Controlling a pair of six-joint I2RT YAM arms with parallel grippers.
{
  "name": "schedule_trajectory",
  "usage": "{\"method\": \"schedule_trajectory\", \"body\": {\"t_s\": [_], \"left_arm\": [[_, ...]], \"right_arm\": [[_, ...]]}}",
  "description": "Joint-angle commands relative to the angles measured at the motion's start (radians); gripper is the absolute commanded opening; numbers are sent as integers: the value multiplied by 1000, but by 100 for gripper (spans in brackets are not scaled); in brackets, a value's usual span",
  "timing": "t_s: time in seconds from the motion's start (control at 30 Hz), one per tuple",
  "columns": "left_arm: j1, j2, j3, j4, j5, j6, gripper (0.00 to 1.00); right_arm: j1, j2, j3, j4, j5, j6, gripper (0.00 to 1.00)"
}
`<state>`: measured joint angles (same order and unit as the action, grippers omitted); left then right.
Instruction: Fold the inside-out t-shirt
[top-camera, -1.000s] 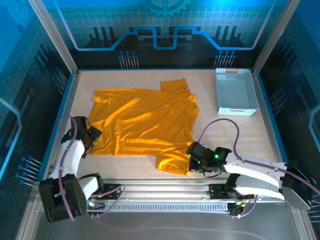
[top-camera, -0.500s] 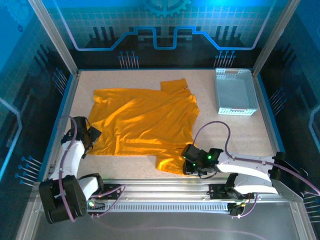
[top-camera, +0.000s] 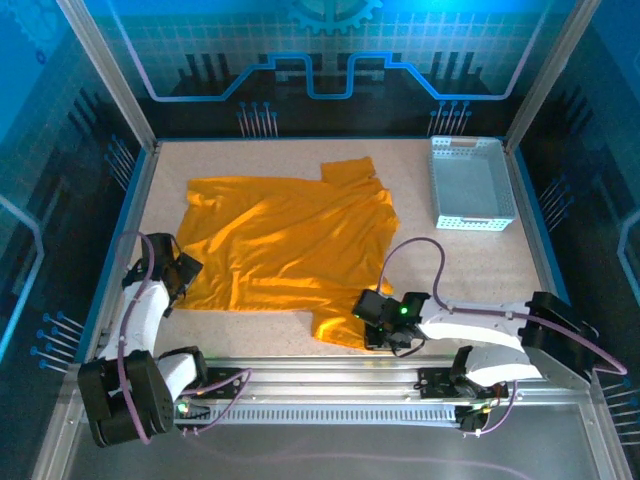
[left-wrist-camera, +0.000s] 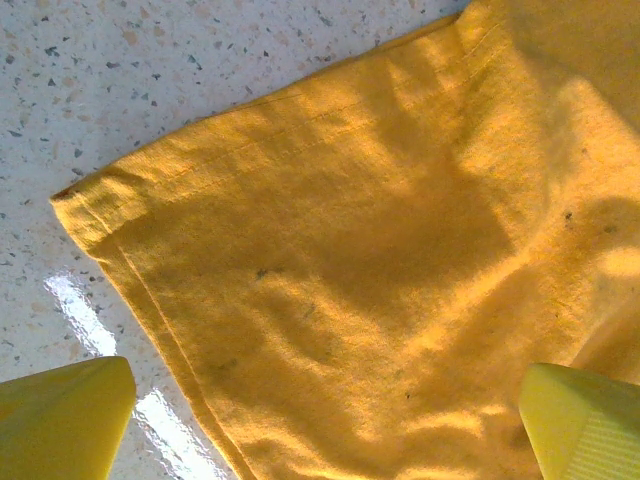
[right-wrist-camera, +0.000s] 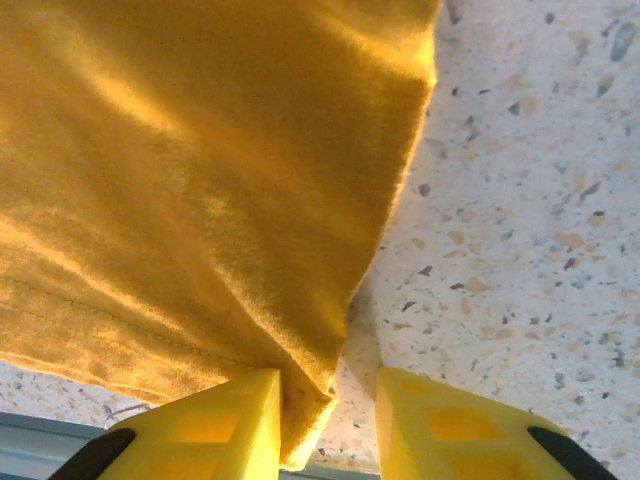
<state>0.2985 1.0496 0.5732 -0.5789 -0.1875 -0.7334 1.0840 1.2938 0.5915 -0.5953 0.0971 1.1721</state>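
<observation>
Shift: your right gripper (right-wrist-camera: 328, 400) slid left onto inside-out t-shirt (top-camera: 290, 245) sleeve corner (jaws narrowly parted, straddling hem, nothing pinched); left gripper (left-wrist-camera: 325, 415) stayed spread wide. Fold unstarted.

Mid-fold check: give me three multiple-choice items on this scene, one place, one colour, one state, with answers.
1. Where is the pale perforated plastic basket? A) far right B) near left C) centre
2. What colour is the soft short-sleeved t-shirt? A) blue B) orange-yellow C) white
3. How do the jaws of the left gripper stand? A) wide apart B) shut on cloth C) shut, empty
Answers: 1 A, it stands far right; 2 B, plain orange-yellow throughout; 3 A, they sit far apart with cloth between.
</observation>
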Motion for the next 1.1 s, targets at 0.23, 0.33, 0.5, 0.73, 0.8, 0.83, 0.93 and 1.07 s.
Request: {"method": "schedule_trajectory", "body": {"t_s": [0.23,0.33,0.5,0.73,0.8,0.83,0.93,1.07], "left_arm": [[11,-17,7,-6,-8,13,99],[11,-16,7,-6,-6,14,99],[11,-19,5,-4,-6,15,99],[11,-45,8,-39,-22,10,99],[11,-66,3,-56,-32,-3,99],[10,-75,-1,-67,-34,-12,99],[10,-98,-6,-100,-28,-41,99],[11,-161,-5,-197,-74,-80,99]], "right_arm": [[65,93,83,-31,1,-4,30],[63,122,85,-39,4,2,30],[62,128,71,-34,19,15,22],[8,-48,44,-134,120,9,4],[-43,-118,14,-158,128,-18,4],[-71,-153,-2,-165,130,-31,4],[-145,-234,-41,-158,118,-81,4],[-226,-280,-59,-139,98,-145,4]]}}
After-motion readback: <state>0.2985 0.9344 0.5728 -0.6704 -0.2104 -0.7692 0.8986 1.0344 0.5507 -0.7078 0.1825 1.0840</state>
